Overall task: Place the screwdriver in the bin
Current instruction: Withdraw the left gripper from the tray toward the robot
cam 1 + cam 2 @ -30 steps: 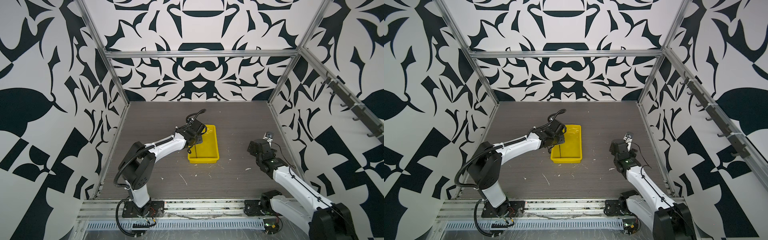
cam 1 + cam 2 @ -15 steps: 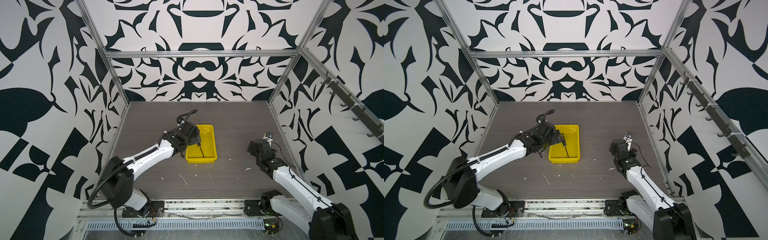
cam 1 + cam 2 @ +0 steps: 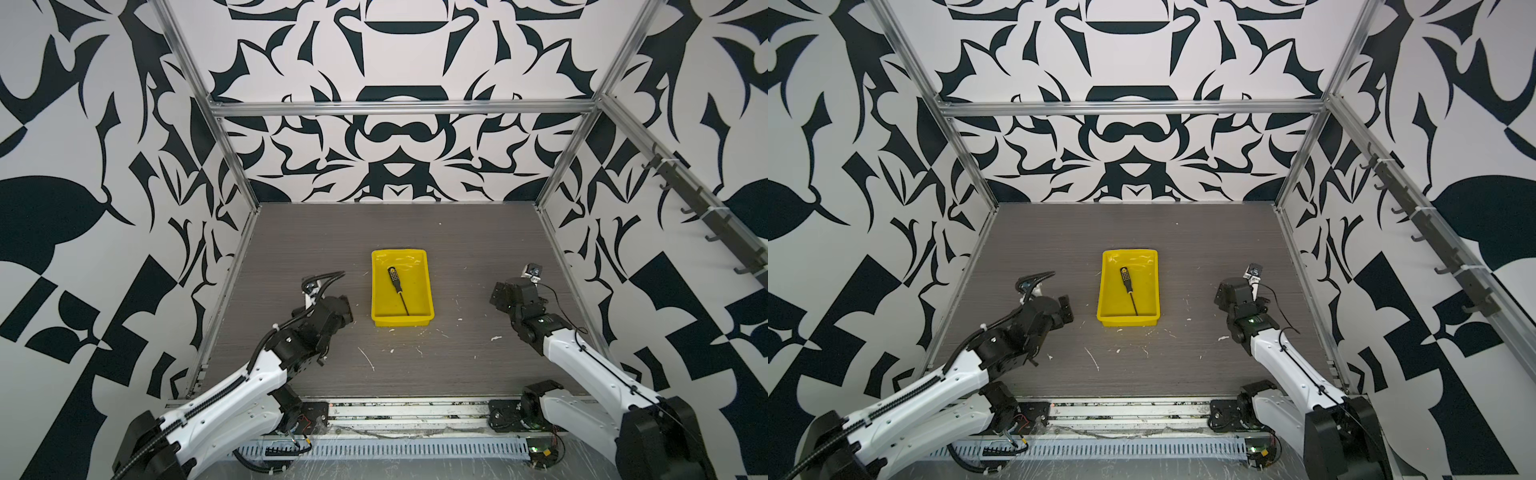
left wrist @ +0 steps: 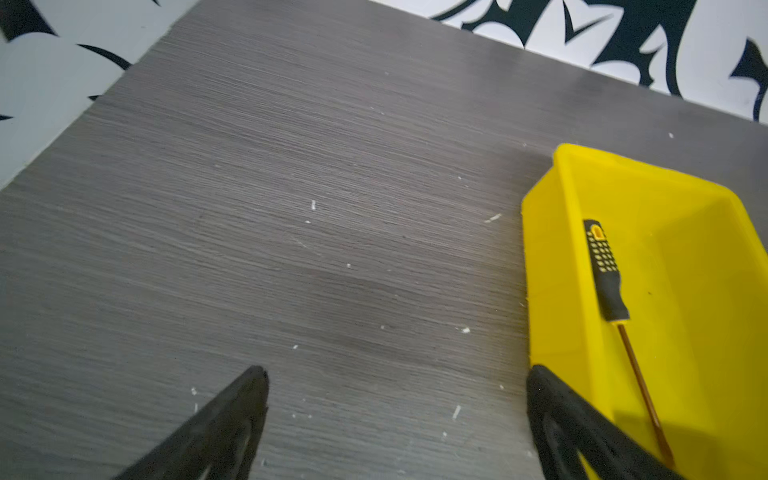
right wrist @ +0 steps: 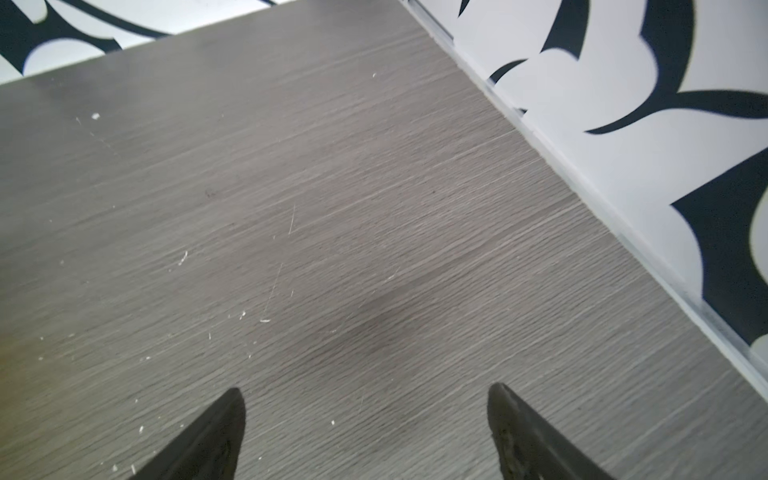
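One screwdriver (image 3: 398, 291) now loose in bin (image 3: 402, 322); left arm (image 3: 249, 382) pulled back.

Both top views high, angled down, whole table (image 3: 478, 249), wrist views close, low, left shares bin (image 4: 548, 270)

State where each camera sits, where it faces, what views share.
Top views: high in front, looking down at table, bin, left arm, right arm.
Left wrist: behind the open left gripper, facing table and bin.
Right wrist: behind the open right gripper, facing table and wall.
Shared: screwdriver lying in bin, both top views and left wrist.
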{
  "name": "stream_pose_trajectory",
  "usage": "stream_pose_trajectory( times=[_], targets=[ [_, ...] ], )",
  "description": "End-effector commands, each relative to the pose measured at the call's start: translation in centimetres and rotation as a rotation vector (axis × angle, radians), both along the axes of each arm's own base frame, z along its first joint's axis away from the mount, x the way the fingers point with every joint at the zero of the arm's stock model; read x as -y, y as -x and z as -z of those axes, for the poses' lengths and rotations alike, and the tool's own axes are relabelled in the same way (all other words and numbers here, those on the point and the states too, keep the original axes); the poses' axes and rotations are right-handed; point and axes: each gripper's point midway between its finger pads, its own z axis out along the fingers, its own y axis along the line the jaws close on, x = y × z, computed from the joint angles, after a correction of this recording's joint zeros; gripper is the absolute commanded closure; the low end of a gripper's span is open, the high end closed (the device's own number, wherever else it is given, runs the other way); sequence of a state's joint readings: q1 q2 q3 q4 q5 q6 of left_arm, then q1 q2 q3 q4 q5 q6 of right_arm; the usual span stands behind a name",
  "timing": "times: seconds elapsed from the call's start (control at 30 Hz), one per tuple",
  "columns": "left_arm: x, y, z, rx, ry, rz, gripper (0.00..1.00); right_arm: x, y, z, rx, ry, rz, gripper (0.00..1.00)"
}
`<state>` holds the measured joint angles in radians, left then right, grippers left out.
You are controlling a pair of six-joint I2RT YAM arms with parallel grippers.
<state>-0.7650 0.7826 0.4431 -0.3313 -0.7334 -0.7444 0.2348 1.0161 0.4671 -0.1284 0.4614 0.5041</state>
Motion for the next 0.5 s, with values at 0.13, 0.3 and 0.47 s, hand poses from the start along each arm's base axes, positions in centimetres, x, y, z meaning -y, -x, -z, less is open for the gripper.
stream_pose_trajectory(
  times=[0.13,0.3,0.47],
  targets=[
    [-2.5,0.4,0.0,0.182,0.139,-0.124,0.01,-0.7,-1.0,-0.2,0.001,-0.035,-0.011,0.05],
    [-4.1,1.2,0.4,0.163,0.146,-0.202,0.01,-0.9,-1.1,0.0,-0.004,-0.045,-0.017,0.05],
    [-3.3,1.1,0.8,0.139,0.154,-0.172,0.01,-1.1,-0.7,0.7,0.002,-0.090,-0.003,0.02]
  ],
)
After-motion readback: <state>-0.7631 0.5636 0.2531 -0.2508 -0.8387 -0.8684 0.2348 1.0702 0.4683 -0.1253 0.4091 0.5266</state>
